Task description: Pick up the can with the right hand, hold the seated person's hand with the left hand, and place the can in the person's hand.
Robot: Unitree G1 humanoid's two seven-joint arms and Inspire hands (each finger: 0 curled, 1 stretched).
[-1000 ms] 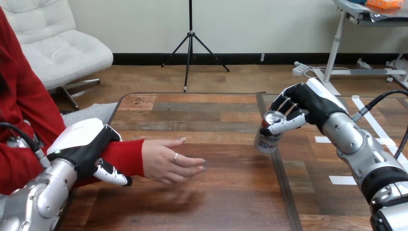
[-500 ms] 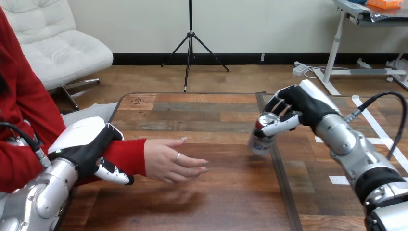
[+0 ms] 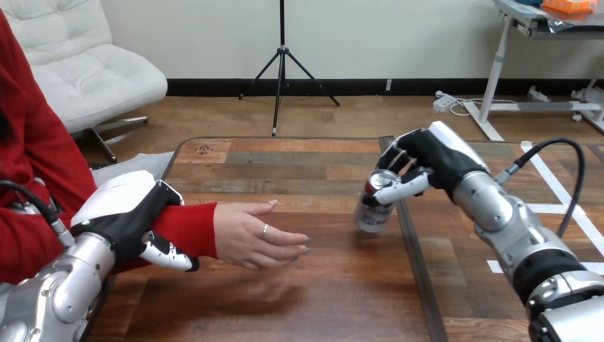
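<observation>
1. Wooden table [image 3: 285, 299] with a plank top and a dark seam [image 3: 417, 271] running 12 to 6 o'clock, right of centre. A person sits at the 9 o'clock side.
2. Right hand [image 3: 427, 158] comes in from 4 o'clock. Its fingers and thumb are wrapped round the upper part of the can [image 3: 373, 211]. The can hangs just left of the seam and looks lifted off the wood, though the gap beneath is hard to judge.
3. Left hand [image 3: 125, 214] lies over the person's wrist [image 3: 192, 229], which is red-sleeved. The thumb curls against the wrist's near side, so the hand is clamped on it as far as shows.
4. Person's hand [image 3: 253, 235] reaches toward 3 o'clock, fingers straight, low over the table. The can is at its 3 o'clock, near but apart.
5. Step in hand, by my reading: carry the can toward 9 o'clock into the waiting hand. To do it well:
   - Travel low and level.
   - Bring the can's side to the palm rather than its base onto the fingertips.
   - Let the left hand steady the wrist without squeezing.
   - Release only once the person's fingers close.
   - The high grip leaves the lower body of the can free for the person to take, which helps.
6. Orientation: the can's long axis is near upright but tilted, with the opened top toward 1 o'clock and the base toward 7 o'clock. It would be better righted before handover, as a leaning can may slip or tip in the palm.
</observation>
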